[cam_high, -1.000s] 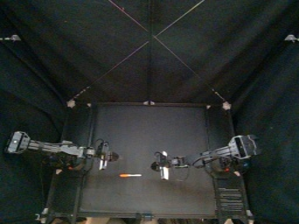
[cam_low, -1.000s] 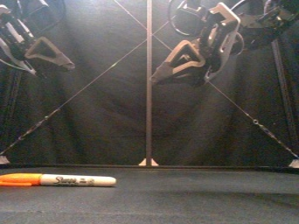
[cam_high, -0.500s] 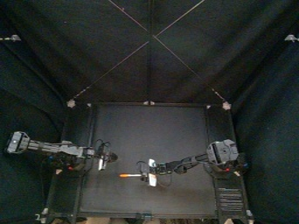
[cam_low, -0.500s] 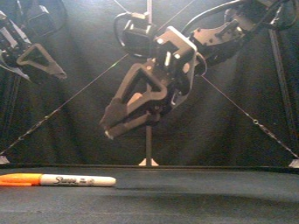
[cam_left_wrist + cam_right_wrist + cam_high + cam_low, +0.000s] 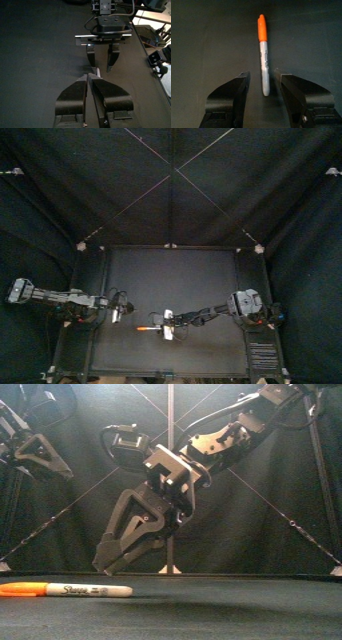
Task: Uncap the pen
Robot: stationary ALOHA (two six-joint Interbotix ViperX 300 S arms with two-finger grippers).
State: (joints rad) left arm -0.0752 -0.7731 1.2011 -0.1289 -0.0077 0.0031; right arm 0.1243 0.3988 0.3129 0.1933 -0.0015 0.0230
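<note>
The right gripper point(image 5: 264, 76), jaws spread, hovers over the grey-barrelled, orange-capped marker pen point(image 5: 264, 55); closing off-centre could roll it away (left gripper point(image 5: 91, 76) rests clenched).

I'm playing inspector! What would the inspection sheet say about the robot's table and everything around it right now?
Surface: black table, bare apart from one pen.
Job's things: marker pen lying flat, left of the middle and toward the front; orange cap on, pointing left.
Clutter: nothing seen.
Grippers: right gripper reaches past the middle and hovers over the pen, jaws open on either side of its plain end, seemingly not touching it; left gripper held up at the left, jaws shut, empty.
Cables: nothing seen on the table.
Surroundings: black curtains behind and at both sides.
</note>
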